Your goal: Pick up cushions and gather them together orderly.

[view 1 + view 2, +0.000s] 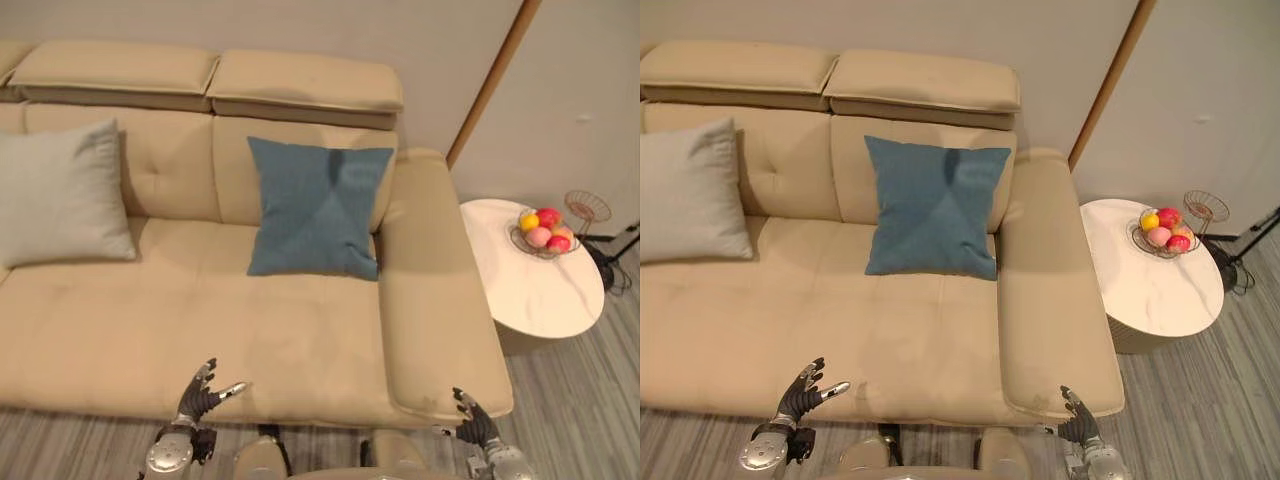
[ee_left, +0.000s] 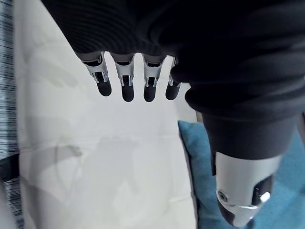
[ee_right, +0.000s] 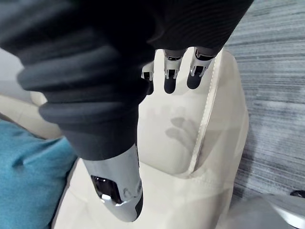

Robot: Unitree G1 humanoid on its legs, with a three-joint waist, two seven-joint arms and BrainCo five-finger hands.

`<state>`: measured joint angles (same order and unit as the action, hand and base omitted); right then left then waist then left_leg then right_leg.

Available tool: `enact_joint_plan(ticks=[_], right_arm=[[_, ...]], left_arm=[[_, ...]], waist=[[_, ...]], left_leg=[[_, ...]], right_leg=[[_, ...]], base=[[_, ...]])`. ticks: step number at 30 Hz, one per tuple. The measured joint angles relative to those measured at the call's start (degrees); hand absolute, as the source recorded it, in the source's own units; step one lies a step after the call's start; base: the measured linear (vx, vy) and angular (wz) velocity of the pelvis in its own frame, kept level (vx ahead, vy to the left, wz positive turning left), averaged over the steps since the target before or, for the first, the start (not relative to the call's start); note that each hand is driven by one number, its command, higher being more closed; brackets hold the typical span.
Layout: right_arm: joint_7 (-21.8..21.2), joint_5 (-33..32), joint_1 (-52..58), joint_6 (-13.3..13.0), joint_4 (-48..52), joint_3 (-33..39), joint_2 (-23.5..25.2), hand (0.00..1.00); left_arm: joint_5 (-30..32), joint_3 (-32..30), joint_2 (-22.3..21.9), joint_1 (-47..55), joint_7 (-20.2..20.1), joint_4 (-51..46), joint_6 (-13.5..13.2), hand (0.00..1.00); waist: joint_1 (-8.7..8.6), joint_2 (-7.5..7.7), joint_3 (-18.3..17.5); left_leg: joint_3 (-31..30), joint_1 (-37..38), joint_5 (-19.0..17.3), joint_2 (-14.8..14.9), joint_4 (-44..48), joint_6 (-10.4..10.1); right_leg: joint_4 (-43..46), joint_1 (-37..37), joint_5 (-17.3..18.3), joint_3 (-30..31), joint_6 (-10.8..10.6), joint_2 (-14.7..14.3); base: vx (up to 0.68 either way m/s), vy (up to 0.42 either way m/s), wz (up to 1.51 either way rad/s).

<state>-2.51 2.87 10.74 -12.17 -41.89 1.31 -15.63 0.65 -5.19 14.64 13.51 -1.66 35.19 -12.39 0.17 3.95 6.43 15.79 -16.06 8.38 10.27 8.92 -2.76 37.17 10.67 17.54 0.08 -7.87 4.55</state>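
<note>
Nearest me, my left hand [image 1: 200,393] hovers at the front edge of the sofa [image 1: 150,330] seat, its fingers spread apart and holding nothing; its wrist view shows the fingertips hanging straight over bare beige upholstery. My right hand [image 1: 472,418] sits low by the front corner of the sofa's right armrest [image 1: 435,300], fingers likewise relaxed and empty, with the armrest seam just past them.

Farther back, the blue cushion [image 1: 318,208] stands propped against the backrest, right beside the armrest. The grey cushion [image 1: 60,192] leans against the backrest at the left end. The two are well apart, with bare seat between them, so I judge they are not gathered as the task wants.

Beyond the armrest stands a round white side table [image 1: 535,285] carrying a wire basket of fruit [image 1: 545,232].

What worries me: both cushions lie far from my hands across the seat, so a long reach forward could unsettle my balance. Soft cushions sag and slip from a shallow pinch at a corner. A wide swing of the right arm by the armrest might also stray toward the fruit basket.
</note>
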Motion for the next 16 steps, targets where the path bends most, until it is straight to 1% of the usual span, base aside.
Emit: enact_joint_plan(ticks=[1, 2, 3, 4, 5, 6, 7, 8, 9, 10, 11, 12, 13, 14, 16], right_arm=[[0.05, -0.10, -0.48, -0.08, 0.18, 0.00, -0.42, 0.00], [0.05, -0.49, -1.86, -0.43, 0.62, 0.01, -0.88, 0.00], [0.10, -0.57, -2.56, -0.31, 0.32, 0.14, -1.22, 0.00], [0.24, -0.61, -2.65, 0.37, 0.09, 0.70, -1.30, 0.00], [0.27, -0.93, -1.51, 0.60, 0.18, 1.51, -1.34, 0.00], [0.34, -1.22, -1.10, 0.81, 0.14, 2.11, -1.07, 0.00], [0.56, -1.31, -0.87, 1.25, 0.15, 3.14, -0.68, 0.00], [0.97, -1.32, -0.77, 1.34, 0.25, 3.59, -0.74, 0.00], [1.06, -1.31, -0.37, 1.33, 0.28, 3.83, -0.64, 0.00], [1.05, -1.30, -0.36, 1.34, 0.29, 4.05, -0.54, 0.00], [1.02, -1.29, -0.38, 1.34, 0.29, 4.57, -0.38, 0.00], [1.00, -1.28, -0.32, 1.35, 0.30, 4.90, -0.44, 0.00], [1.00, -1.26, -0.31, 1.36, 0.30, 5.28, -0.43, 0.00], [1.05, -1.24, -0.20, 1.44, 0.22, 6.02, 0.28, 0.00], [1.02, -1.22, 0.26, 1.43, 0.22, 6.13, 0.39, 0.00]], left_arm=[[0.01, 0.11, -0.58, 0.21, 0.12, -0.04, 0.07, 0.00], [-0.04, 0.13, -1.12, 0.22, 0.53, -0.26, 0.14, 0.00], [-0.06, 0.24, -1.59, -0.12, 0.54, 0.14, 0.48, 0.00], [-0.09, 0.72, -2.14, -0.53, 0.53, 0.13, 0.88, 0.00], [-0.28, 0.73, -2.92, -1.29, 0.55, -0.13, 0.83, 0.00], [-0.28, 0.76, -2.95, -1.30, 0.51, -0.28, 0.82, 0.00], [-0.30, 0.64, -2.92, -1.28, 0.53, -0.53, 0.82, 0.00], [-0.33, 0.63, -2.97, -1.30, 0.56, -1.01, 0.79, 0.00], [-0.46, 0.60, -2.96, -1.31, 0.55, -1.16, 0.75, 0.00], [-0.58, 0.62, -2.98, -1.31, 0.51, -1.16, 0.75, 0.00], [-0.80, 0.64, -3.10, -1.26, 0.47, -1.14, 0.76, 0.00], [-1.10, 0.63, -3.22, -1.23, 0.48, -1.14, 0.76, 0.00], [-1.10, 0.63, -3.27, -1.12, 0.48, -1.12, 0.76, 0.00], [-1.11, 0.55, -3.10, -1.33, 0.52, -0.94, 0.87, 0.00], [-1.09, 0.62, -3.18, -1.07, 0.48, -0.90, 0.86, 0.00]], waist=[[0.71, -1.19, 0.27], [1.14, -2.77, 1.57], [0.79, -4.41, 2.63], [0.24, -5.70, 3.62], [0.05, -5.08, 4.11], [-0.07, -5.00, 4.14], [-0.90, -4.32, 4.20], [-1.37, -4.21, 4.14], [-1.47, -4.34, 4.06], [-1.37, -4.39, 4.03], [-1.28, -4.96, 3.68], [-1.28, -4.90, 3.73], [-1.29, -5.60, 3.35], [-1.36, -4.65, 3.21], [-1.56, -4.03, 2.42]], left_leg=[[-0.01, -0.91, 0.66, 1.37, -0.46, -0.21], [-0.25, -2.83, 0.95, 3.19, -1.48, -1.12], [-1.21, -3.34, 0.84, 4.20, -1.88, -1.28], [-1.79, -3.08, -2.17, 4.93, -4.10, -5.30], [-1.56, -2.58, -2.39, 4.46, -2.49, -5.36], [-1.63, -2.85, -2.91, 4.26, 0.28, -4.41], [-1.44, -3.33, -4.42, 2.91, 6.59, -2.20], [-1.39, -3.21, -6.45, 2.14, 12.90, 0.27], [-1.53, -2.38, -11.16, 1.86, 17.15, 0.94], [-1.56, -1.77, -12.72, 1.77, 18.33, 0.83], [-1.58, 1.47, -15.77, 1.44, 17.81, 0.16], [-1.57, 4.44, -16.85, 0.91, 13.69, -0.86], [-1.56, 6.29, -17.18, 0.55, 9.84, -1.47], [-1.24, 8.44, -15.56, -0.99, 4.69, -2.22], [-0.91, 10.29, -14.04, -2.49, 1.10, -1.64]], right_leg=[[-3.55, -0.53, 0.57, -0.59, 1.14, -1.33], [-9.67, -1.67, 2.28, -1.83, 5.43, -3.70], [-10.09, -1.58, 1.29, -2.20, 6.45, -4.77], [-11.79, -1.59, -0.84, -3.68, 7.76, -5.64], [-13.38, -1.29, -2.47, -4.84, 9.41, -5.12], [-13.62, -1.14, -2.81, -5.44, 9.94, -4.56], [-13.85, -0.64, -3.00, -6.03, 10.77, -3.52], [-15.03, -0.15, -4.41, -6.16, 10.85, -3.17], [-17.09, 0.13, -6.39, -6.16, 10.64, -3.20], [-18.03, 0.35, -7.26, -6.10, 10.38, -3.20], [-20.63, 0.46, -9.69, -5.99, 9.64, -3.28], [-21.93, 0.35, -10.84, -5.82, 8.75, -3.51], [-22.65, 0.25, -11.29, -5.77, 8.33, -3.68], [-24.58, -0.31, -12.97, -5.31, 7.37, -3.01], [-28.61, -2.40, -15.55, -5.13, 6.83, -2.27]], base=[[-0.37, -0.224, -0.55], [-0.40, -0.197, -0.33], [-0.51, -0.203, -0.03], [-0.42, -0.093, 0.32], [-0.40, -0.079, 0.38], [-0.27, -0.058, 0.41], [-0.28, -0.078, 0.38], [-0.27, -0.053, 0.30], [-0.25, -0.033, 0.12], [-0.15, 0.032, 0.00], [-0.14, 0.049, -0.03], [-0.13, 0.062, -0.05], [-0.11, 0.089, -0.04], [-0.07, 0.083, -0.03], [-0.06, 0.097, -0.01]])
